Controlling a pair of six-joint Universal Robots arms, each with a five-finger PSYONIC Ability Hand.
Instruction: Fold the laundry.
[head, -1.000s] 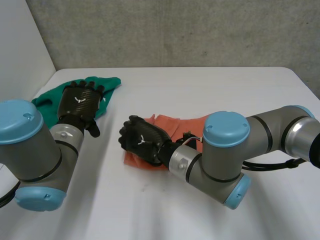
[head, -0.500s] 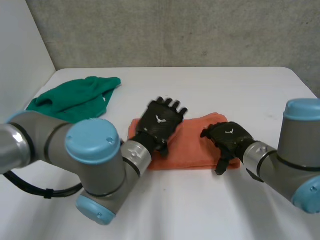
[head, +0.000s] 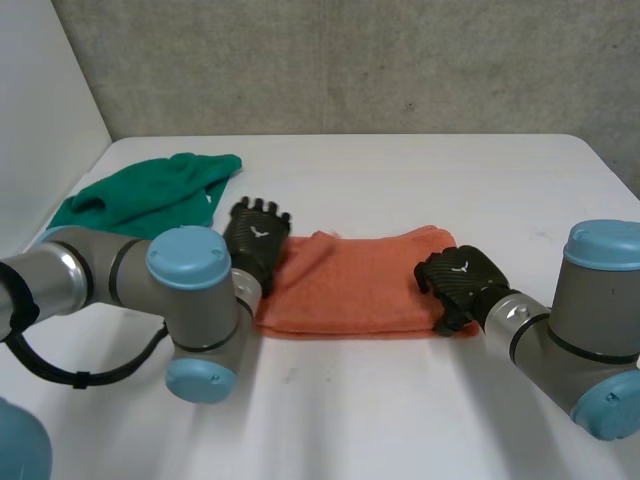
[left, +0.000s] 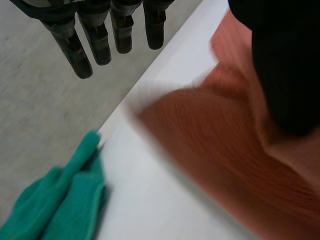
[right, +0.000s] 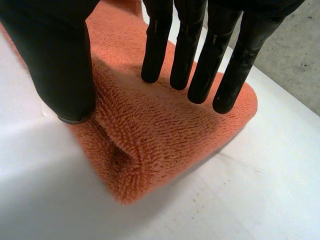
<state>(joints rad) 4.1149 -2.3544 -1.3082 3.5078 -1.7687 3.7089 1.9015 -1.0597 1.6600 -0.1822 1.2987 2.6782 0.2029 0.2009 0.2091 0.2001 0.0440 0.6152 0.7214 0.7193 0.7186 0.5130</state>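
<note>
We list the left hand (head: 256, 238) left of centre in the head view. It is relaxed and holds nothing, with its fingers (left: 102, 42) straight and apart. It lies at the left end of the orange terry towel (head: 350, 285), and its thumb is over the cloth; we cannot tell whether the thumb touches it.

We list the right hand (head: 460, 280) right of centre, at the towel's right end. Its straight fingers (right: 187, 50) rest their tips on the pile and its thumb stands at the towel's edge. A ridge of cloth rises between them, but the hand is not closed on it.

The towel is folded to a long band and lies flat mid-frame on the white table (head: 420, 170). The crumpled green cloth (head: 150, 195) is at upper left, apart from the towel. The grey concrete wall (head: 350, 60) runs across the top.
</note>
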